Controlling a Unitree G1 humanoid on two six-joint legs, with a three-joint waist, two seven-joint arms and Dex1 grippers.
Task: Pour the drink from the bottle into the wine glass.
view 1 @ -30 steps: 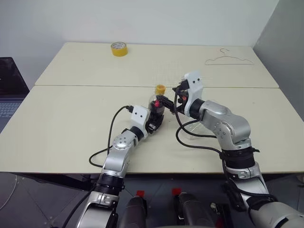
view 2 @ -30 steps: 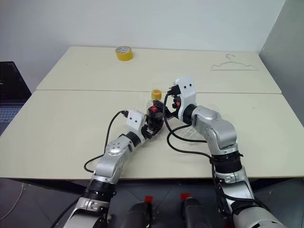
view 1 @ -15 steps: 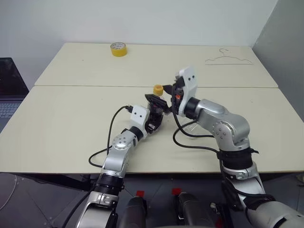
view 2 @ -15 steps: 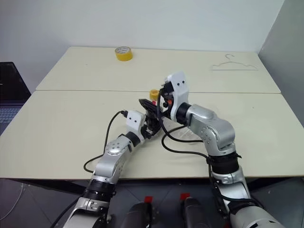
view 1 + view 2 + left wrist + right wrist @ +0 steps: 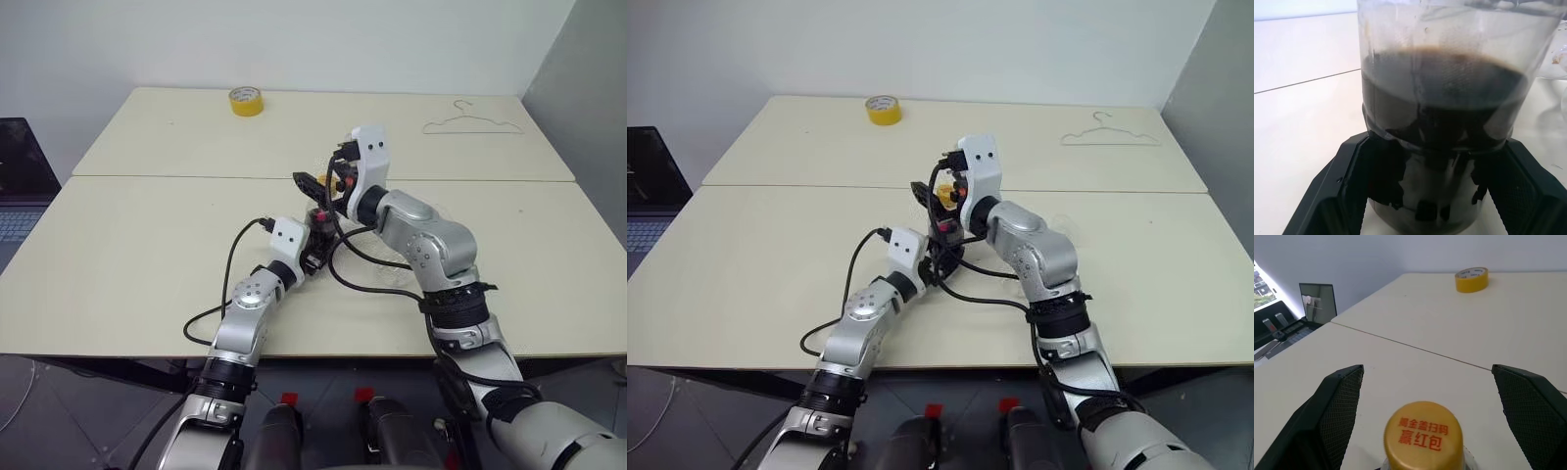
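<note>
Head views: left gripper (image 5: 315, 247) clamps the bottle (image 5: 944, 233) upright at table (image 5: 137, 255) centre; right gripper (image 5: 936, 196) spread wide around the cap.

Left wrist view: drink (image 5: 1444, 93) sits level.

Right wrist view: yellow cap (image 5: 1423, 434) centred between the fingers (image 5: 1339, 404). Close squarely on it, then twist without tilting.

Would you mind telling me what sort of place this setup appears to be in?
Probably an office or lab workspace: plain pale tables pushed together by a bare wall, a laptop at the side, a tape roll.
</note>
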